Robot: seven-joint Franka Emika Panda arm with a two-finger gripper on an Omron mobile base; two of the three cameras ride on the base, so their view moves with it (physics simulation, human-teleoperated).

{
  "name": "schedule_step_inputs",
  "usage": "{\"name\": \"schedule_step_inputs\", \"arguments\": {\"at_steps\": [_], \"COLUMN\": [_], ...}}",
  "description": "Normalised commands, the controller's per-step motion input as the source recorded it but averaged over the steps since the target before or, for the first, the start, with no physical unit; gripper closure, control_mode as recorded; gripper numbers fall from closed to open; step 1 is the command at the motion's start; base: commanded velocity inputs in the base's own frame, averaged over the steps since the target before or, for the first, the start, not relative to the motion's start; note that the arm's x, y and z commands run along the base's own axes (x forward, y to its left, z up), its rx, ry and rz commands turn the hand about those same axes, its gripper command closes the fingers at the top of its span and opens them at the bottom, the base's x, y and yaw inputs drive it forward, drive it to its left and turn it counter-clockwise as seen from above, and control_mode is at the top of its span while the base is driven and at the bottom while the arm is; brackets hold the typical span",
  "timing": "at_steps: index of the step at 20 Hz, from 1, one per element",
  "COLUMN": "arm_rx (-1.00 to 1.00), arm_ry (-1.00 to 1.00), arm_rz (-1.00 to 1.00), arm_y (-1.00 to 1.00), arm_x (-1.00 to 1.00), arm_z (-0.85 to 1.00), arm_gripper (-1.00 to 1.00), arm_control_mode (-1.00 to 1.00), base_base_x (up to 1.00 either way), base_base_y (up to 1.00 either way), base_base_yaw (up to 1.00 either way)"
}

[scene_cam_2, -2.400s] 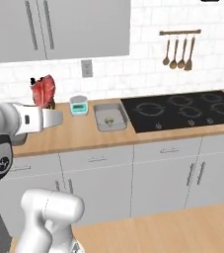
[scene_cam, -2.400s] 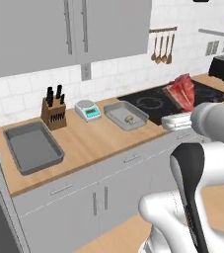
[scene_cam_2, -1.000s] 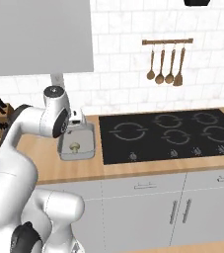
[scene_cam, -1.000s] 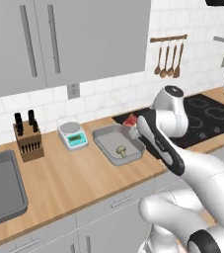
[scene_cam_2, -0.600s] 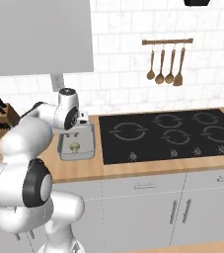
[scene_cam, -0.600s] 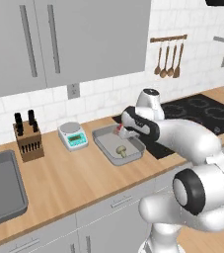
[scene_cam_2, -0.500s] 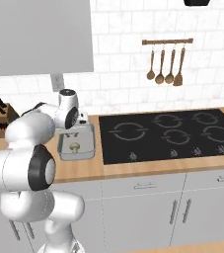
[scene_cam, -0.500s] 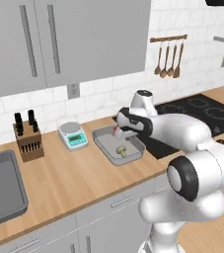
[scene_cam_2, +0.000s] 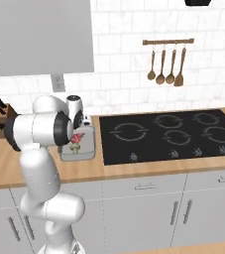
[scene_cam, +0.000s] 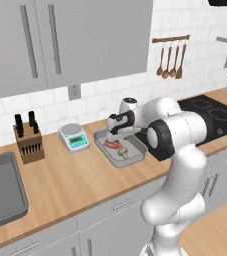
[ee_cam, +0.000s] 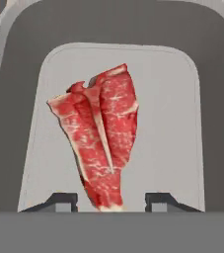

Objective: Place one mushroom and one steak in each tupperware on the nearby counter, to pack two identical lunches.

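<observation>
A red steak with pale fat streaks lies flat on the floor of a grey tupperware. My gripper hangs right above it, open, its fingertips apart on either side of the steak's narrow end. From the left base view, the gripper is over the tupperware on the counter, with the steak and a small brownish mushroom inside. In the right base view the steak shows under the gripper. A second tupperware sits at the far left.
A knife block and a small kitchen scale stand left of the tray against the backsplash. The black cooktop begins just right of the tray. Wooden utensils hang on the wall above it.
My hand has come down over the tray with the steak. The jaws have parted and the steak now lies on the tray floor. Earlier still, the base shifted the whole view.
</observation>
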Motion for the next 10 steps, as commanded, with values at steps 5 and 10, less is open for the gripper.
{"name": "schedule_step_inputs", "arguments": {"at_steps": [5, 10], "arm_rx": [0.01, 0.04], "arm_ry": [-0.06, -0.25], "arm_rz": [-0.01, -0.08], "arm_y": [-0.01, -0.15], "arm_x": [0.22, -1.0], "arm_z": [-0.06, 0.53], "arm_gripper": [-1.0, -1.0], "arm_control_mode": [-1.0, -1.0], "base_base_x": [0.0, 0.0], "base_base_y": [0.0, 0.0], "base_base_yaw": [0.0, 0.0]}}
